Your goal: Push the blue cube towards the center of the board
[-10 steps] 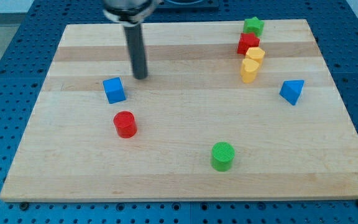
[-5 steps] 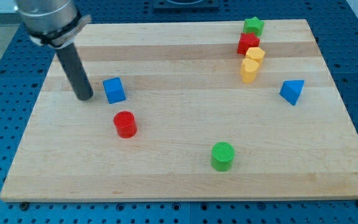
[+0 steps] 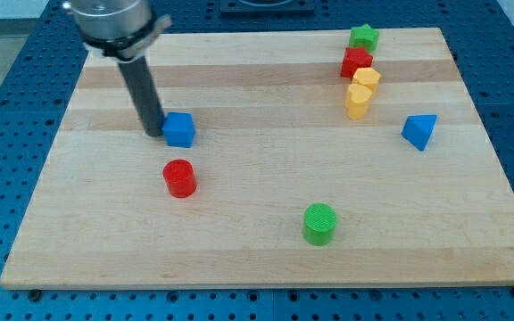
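The blue cube (image 3: 179, 129) sits on the wooden board (image 3: 266, 250), left of the middle. My tip (image 3: 153, 133) touches the cube's left side. The rod rises from there to the view's top left. A red cylinder (image 3: 179, 177) stands just below the cube.
A green cylinder (image 3: 319, 223) stands near the view's bottom middle. A blue triangular block (image 3: 419, 131) is at the right. At the top right a green star (image 3: 362, 37), a red block (image 3: 356, 62) and two yellow blocks (image 3: 361, 92) stand close together.
My tip swung from the right of the cube round to its left, then moved right against it. The blue cube has slid a little to the right.
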Tool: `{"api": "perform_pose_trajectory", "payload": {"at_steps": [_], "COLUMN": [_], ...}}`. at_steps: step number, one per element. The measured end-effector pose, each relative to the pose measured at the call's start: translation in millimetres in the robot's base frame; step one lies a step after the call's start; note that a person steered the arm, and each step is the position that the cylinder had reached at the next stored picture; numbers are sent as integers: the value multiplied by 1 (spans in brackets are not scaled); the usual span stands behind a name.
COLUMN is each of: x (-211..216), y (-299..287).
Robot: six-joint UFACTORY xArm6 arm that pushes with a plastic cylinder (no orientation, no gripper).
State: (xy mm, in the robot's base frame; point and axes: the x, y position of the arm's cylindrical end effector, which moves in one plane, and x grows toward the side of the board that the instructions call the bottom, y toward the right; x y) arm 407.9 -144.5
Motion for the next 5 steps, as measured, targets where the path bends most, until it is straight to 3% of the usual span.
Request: {"api": "perform_pose_trajectory", "payload": {"at_steps": [2,3,5], "x": [11,31,33], "y": [38,37,37]}}
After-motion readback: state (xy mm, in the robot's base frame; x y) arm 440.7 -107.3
